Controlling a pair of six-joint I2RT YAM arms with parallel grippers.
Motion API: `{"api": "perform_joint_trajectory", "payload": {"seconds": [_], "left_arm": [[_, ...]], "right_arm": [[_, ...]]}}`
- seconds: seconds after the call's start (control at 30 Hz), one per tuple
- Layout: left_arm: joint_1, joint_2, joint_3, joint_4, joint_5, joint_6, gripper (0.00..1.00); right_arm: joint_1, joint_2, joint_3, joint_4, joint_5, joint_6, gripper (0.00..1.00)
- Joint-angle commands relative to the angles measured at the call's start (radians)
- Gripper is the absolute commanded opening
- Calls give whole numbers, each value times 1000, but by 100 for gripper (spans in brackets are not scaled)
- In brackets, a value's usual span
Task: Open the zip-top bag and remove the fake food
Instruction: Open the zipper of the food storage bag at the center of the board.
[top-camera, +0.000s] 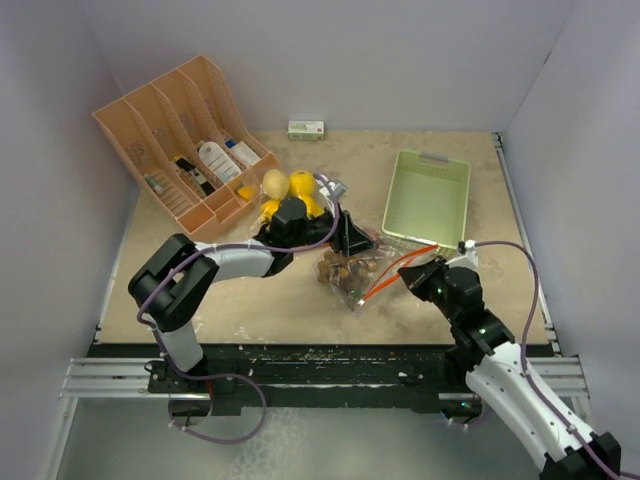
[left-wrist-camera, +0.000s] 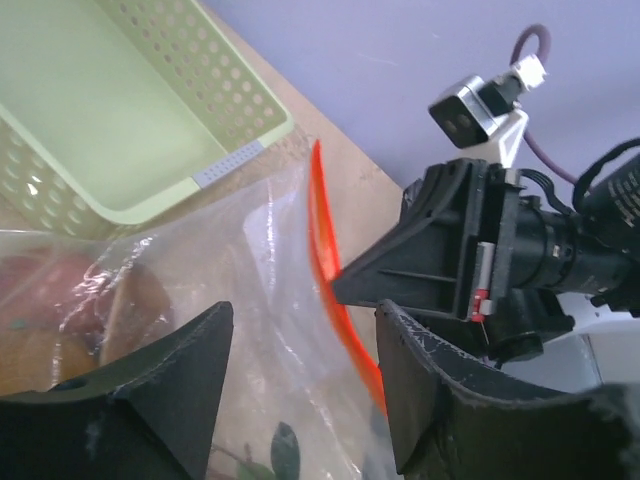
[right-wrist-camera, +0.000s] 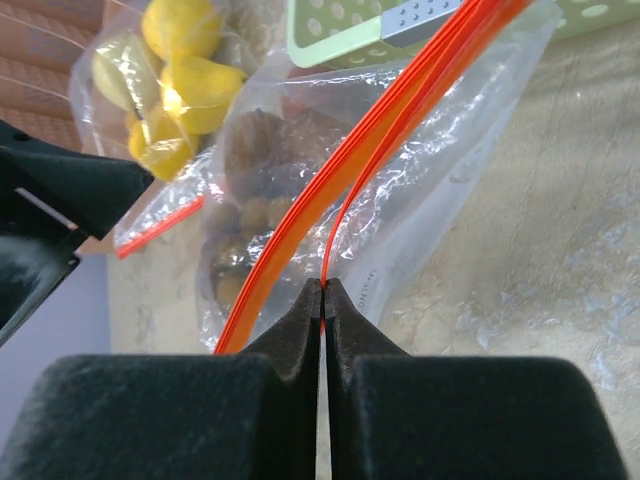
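Observation:
A clear zip-top bag (top-camera: 352, 282) with an orange zip strip (top-camera: 392, 272) lies mid-table and holds brown nut-like fake food (top-camera: 340, 268). My right gripper (top-camera: 410, 277) is shut on one lip of the orange strip (right-wrist-camera: 345, 190), which has parted from the other lip; the brown pieces (right-wrist-camera: 250, 170) show inside the bag. My left gripper (top-camera: 356, 238) is open at the bag's far side. In the left wrist view its jaws (left-wrist-camera: 305, 315) stand wide apart with clear bag film (left-wrist-camera: 260, 300) and the orange strip (left-wrist-camera: 325, 240) between them. Yellow lemons and peppers (top-camera: 286, 190) lie in a second bag.
A light green perforated basket (top-camera: 432, 195) stands just behind and right of the bag, and shows in the left wrist view (left-wrist-camera: 120, 110). An orange rack (top-camera: 180, 150) with bottles and packets stands back left. A small box (top-camera: 306, 129) lies by the back wall.

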Motion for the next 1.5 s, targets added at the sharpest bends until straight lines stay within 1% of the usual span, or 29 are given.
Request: {"api": "perform_joint_trajectory", "payload": {"seconds": [0.0, 0.07, 0.13, 0.27, 0.4, 0.57, 0.77, 1.0, 1.07, 1.1, 1.13, 1.17, 1.2, 1.23, 1.47], "left_arm": [[-54, -25, 78, -69, 32, 63, 66], [-83, -26, 101, -164, -4, 116, 66], [-107, -29, 114, -222, -27, 148, 67], [-155, -33, 137, -299, -75, 239, 67], [-203, -31, 170, -427, -194, 348, 66], [-204, -10, 181, -432, -204, 354, 65], [-206, 21, 188, -432, -219, 347, 60], [-206, 26, 193, -420, -232, 319, 56], [-205, 22, 196, -423, -259, 309, 56], [-204, 18, 194, -424, -274, 302, 57], [-202, 12, 193, -424, -287, 296, 64], [-200, 9, 192, -420, -291, 289, 73], [-197, 8, 192, -415, -289, 285, 81], [-194, 10, 194, -414, -289, 282, 84], [-190, 12, 199, -416, -326, 264, 85]], "right_arm": [[1, 127, 10, 147, 10, -104, 0], [1, 185, 23, 168, 11, -127, 0], [1, 204, 26, 185, 9, -134, 0], [1, 204, 3, 231, 1, -137, 0], [1, 183, 14, 223, 0, -147, 0], [1, 133, 17, 202, 7, -149, 0], [1, 85, 28, 163, -2, -146, 0], [1, 74, 15, 165, -26, -142, 0], [1, 60, 5, 166, -37, -136, 0], [1, 50, 2, 162, -38, -135, 0], [1, 37, 0, 154, -38, -134, 0], [1, 22, 0, 140, -36, -135, 0], [1, 7, 0, 125, -32, -137, 0], [1, -10, -1, 114, -28, -136, 0], [1, -45, -7, 86, -36, -134, 0]]}}
